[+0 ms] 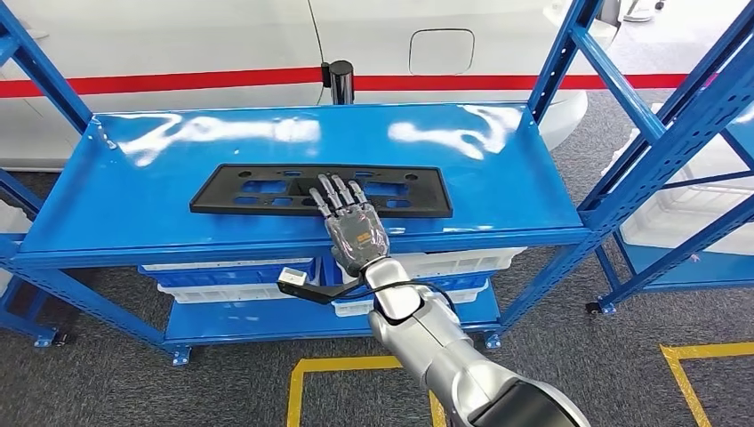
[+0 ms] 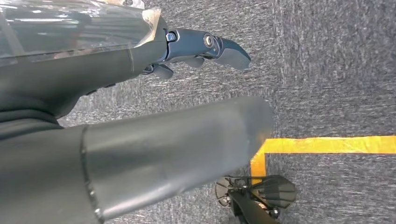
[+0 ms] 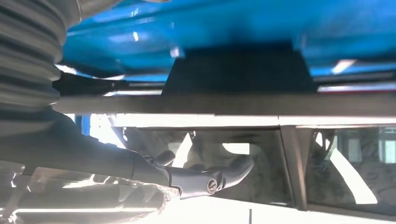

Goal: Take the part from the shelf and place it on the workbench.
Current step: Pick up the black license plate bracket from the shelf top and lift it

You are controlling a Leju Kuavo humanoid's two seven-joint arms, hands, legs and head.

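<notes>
A flat black part [image 1: 320,189], long and pierced with rectangular cutouts, lies on the top level of a blue shelf [image 1: 498,169], roughly in the middle and nearer the front edge than the far one. The right hand [image 1: 348,218] reaches in from below over the front edge of the shelf, palm down, its fingers [image 1: 333,191] stretched forward and held in the air above the near middle of the part; they are spread rather than curled, and nothing is gripped in them. In the right wrist view the dark fingers [image 3: 219,175] stick out straight beside the shelf's edge. The left hand [image 2: 205,49] hangs over grey carpet [image 2: 336,70] crossed by yellow tape [image 2: 327,144], its fingers loosely extended and holding nothing. On the lower level of the shelf sit white bins [image 1: 231,277] side by side under the front rail, with blue showing inside them; what that blue is cannot be told. Another white bin [image 1: 685,209] sits on a second blue shelf [image 1: 702,107] at the right. Behind the first shelf, on the far side, runs a white panel with a red stripe [image 1: 178,82], and a black post [image 1: 340,82] stands against it.
</notes>
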